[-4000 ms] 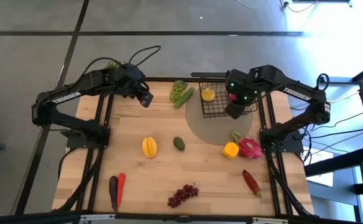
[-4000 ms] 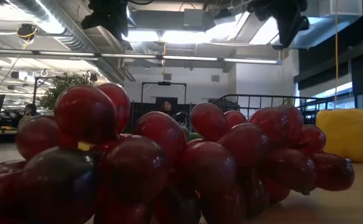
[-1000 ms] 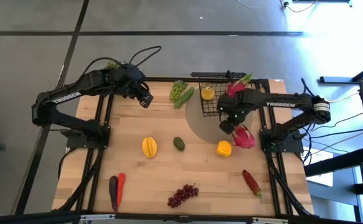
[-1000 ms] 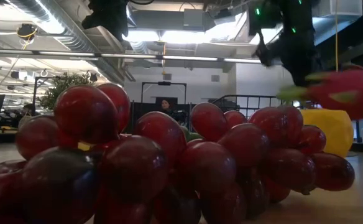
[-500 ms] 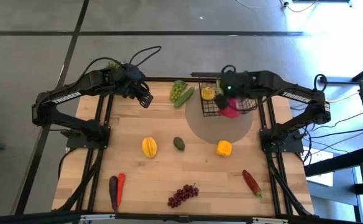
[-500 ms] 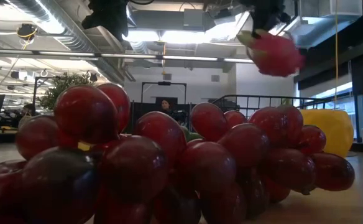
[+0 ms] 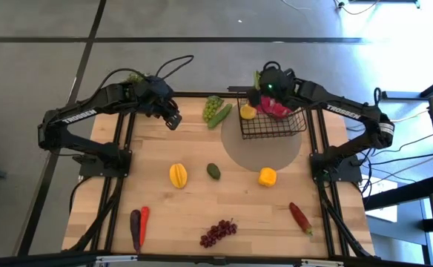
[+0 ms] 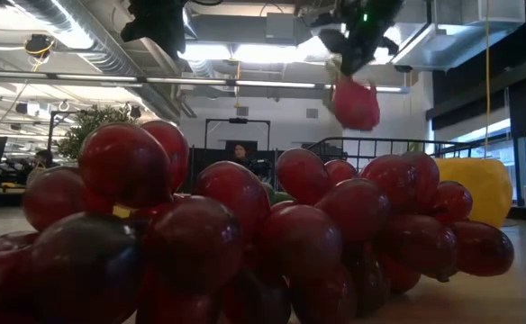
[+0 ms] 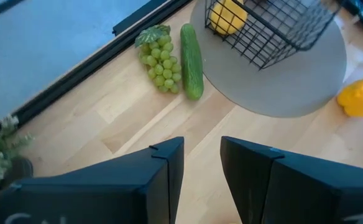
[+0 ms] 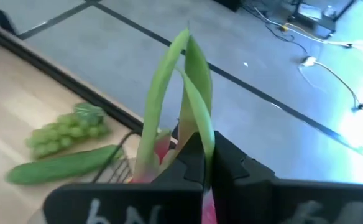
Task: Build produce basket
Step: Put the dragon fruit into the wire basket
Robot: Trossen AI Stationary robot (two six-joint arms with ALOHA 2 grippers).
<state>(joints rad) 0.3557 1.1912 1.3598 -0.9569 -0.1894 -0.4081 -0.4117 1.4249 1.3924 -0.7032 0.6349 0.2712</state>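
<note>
The black wire basket (image 7: 273, 122) stands on a grey round mat (image 7: 265, 152) at the table's far right, with a lemon (image 7: 248, 112) in its left end. My right gripper (image 7: 265, 90) is shut on a pink dragon fruit (image 7: 276, 108) and holds it over the basket's far side. In the low view the fruit (image 8: 356, 103) hangs high under that gripper. My left gripper (image 7: 174, 119) hovers open over the far left of the table, with nothing between its fingers (image 9: 169, 158). Green grapes (image 7: 213, 107) and a cucumber (image 7: 221, 116) lie left of the basket. My right gripper pinches the dragon fruit's green leafy end (image 10: 191, 127) between its two fingers, and the leaf tips (image 10: 188, 56) stick out past them. The fingers slant downward. The pink body (image 8: 356, 103) hangs below them, lifted clear of the table, over the basket.
On the wooden table lie a starfruit (image 7: 178, 175), an avocado (image 7: 213, 171), a yellow pepper (image 7: 267, 176), a chili (image 7: 299, 216), purple grapes (image 7: 218, 232), an eggplant (image 7: 135, 222) and a carrot (image 7: 144, 218). The purple grapes fill the low view's foreground.
My right gripper has carried the dragon fruit up from beside the yellow pepper and toward the table's far edge, to over the basket, tipping and turning on the way. The fruit stays in the hold and now hangs below the fingers. The yellow pepper has shifted a little to the left.
</note>
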